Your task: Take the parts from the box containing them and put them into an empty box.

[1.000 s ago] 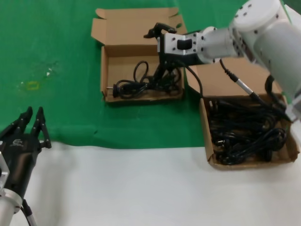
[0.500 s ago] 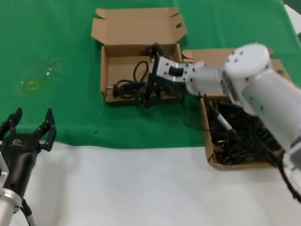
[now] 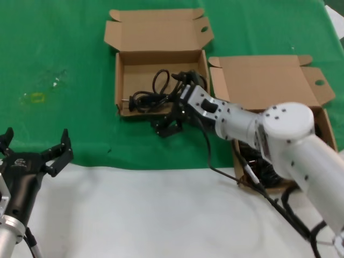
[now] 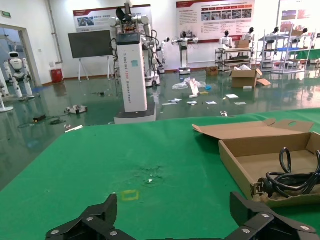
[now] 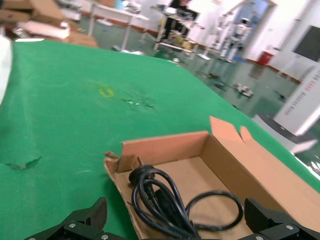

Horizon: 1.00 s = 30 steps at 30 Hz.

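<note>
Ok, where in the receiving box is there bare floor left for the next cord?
The far half of the box, along the hinged lid, is bare cardboard, as is its far right corner. The near half is crowded: the cord lies looped along the front wall, and the right gripper, open, hangs at the near right corner. The left gripper, open, waits near the green cloth's edge.

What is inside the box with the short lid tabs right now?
One coiled black power cord lies on the floor of the box, its plug by one wall. The right gripper, open at the front wall, covers the cord's near end. The left gripper waits, open.
</note>
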### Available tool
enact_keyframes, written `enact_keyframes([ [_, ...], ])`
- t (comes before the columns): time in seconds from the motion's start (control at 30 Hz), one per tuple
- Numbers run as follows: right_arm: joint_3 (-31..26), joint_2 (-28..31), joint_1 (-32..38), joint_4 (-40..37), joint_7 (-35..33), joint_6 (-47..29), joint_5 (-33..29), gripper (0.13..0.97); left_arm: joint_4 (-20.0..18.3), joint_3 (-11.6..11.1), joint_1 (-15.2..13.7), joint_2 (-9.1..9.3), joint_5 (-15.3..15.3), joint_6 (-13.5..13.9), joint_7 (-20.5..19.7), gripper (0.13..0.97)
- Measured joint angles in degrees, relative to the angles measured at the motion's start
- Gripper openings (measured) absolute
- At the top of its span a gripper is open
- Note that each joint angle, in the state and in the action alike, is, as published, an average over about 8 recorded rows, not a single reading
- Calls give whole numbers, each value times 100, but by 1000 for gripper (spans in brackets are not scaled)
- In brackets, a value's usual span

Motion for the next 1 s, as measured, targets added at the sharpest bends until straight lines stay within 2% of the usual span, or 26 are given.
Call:
enact_keyframes([
  [0.2, 368, 138, -672, 707, 314, 346, 26, 966, 0, 0, 0, 0, 0, 0, 0, 815],
  [0.33, 619, 230, -1126, 1188, 530, 581, 43, 966, 0, 0, 0, 0, 0, 0, 0, 815],
  [0.6, 1104, 411, -2007, 2115, 947, 1035, 76, 966, 0, 0, 0, 0, 0, 0, 1, 926],
  [1.0, 1845, 687, -3355, 3534, 1582, 1728, 127, 966, 0, 0, 0, 0, -1, 0, 2, 966],
])
